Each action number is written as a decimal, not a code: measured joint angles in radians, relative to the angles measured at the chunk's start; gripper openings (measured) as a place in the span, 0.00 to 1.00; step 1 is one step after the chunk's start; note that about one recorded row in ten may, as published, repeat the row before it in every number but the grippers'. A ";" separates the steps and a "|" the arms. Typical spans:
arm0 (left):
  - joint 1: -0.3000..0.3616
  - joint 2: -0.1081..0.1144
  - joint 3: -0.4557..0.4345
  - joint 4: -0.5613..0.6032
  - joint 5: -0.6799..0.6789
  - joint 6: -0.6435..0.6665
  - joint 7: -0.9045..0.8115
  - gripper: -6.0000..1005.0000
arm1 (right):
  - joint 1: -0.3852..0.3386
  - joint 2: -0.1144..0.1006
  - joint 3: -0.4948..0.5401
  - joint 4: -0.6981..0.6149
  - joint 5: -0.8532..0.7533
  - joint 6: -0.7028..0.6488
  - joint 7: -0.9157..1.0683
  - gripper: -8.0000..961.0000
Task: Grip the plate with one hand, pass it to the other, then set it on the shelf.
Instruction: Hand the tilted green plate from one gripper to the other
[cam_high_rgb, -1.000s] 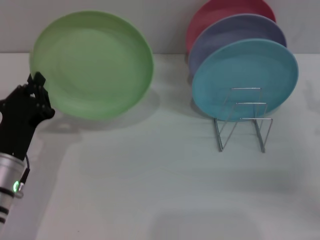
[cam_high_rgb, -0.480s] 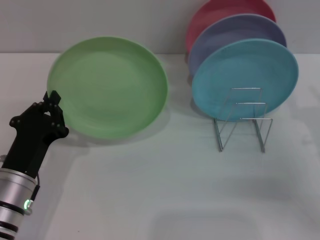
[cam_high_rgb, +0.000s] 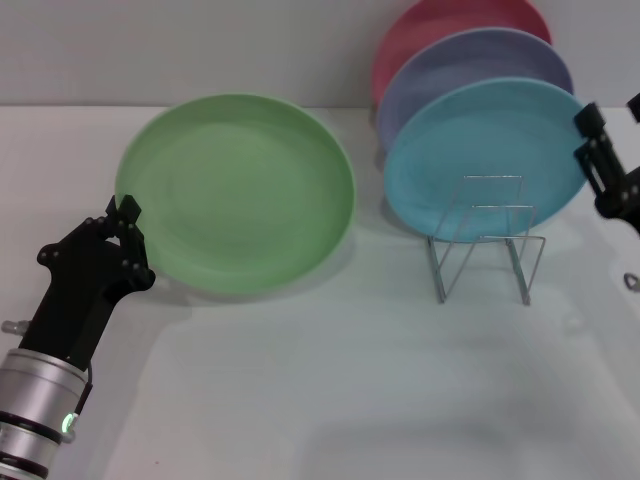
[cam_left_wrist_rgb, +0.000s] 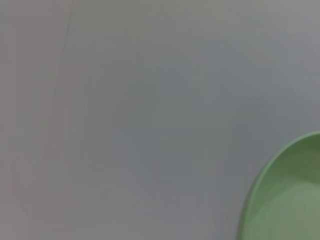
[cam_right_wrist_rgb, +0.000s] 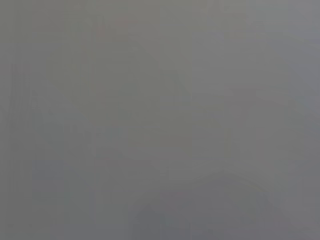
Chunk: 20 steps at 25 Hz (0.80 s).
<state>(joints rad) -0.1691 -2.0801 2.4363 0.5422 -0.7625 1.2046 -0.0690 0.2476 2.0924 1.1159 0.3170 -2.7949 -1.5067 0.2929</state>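
We see the white table (cam_high_rgb: 330, 400) under the round, matte green plate (cam_high_rgb: 240, 190), held tilted above it by its left rim so the far edge is free for a handover. The left gripper (cam_high_rgb: 122, 222) pinches that rim; the right gripper (cam_high_rgb: 605, 170) waits beside the thin wire shelf (cam_high_rgb: 485, 245), its fingers partly open.

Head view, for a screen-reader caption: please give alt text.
The left gripper holds a light-green plate by its rim above a white table. At right, blue, lavender and red plates stand in a wire rack, with the right gripper at the edge.
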 joint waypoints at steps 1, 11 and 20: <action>0.000 0.000 0.000 0.000 0.000 0.000 0.000 0.07 | 0.000 0.000 0.000 0.000 0.000 0.000 0.000 0.65; -0.035 0.000 0.028 0.011 -0.065 -0.011 0.046 0.07 | -0.045 0.000 -0.153 0.049 0.070 0.007 -0.003 0.65; -0.032 0.000 0.132 0.054 -0.180 -0.006 0.181 0.07 | -0.049 0.000 -0.322 0.109 0.164 0.093 -0.003 0.65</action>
<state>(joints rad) -0.2010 -2.0800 2.5684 0.5959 -0.9427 1.1984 0.1117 0.1987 2.0923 0.7936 0.4255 -2.6311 -1.4139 0.2900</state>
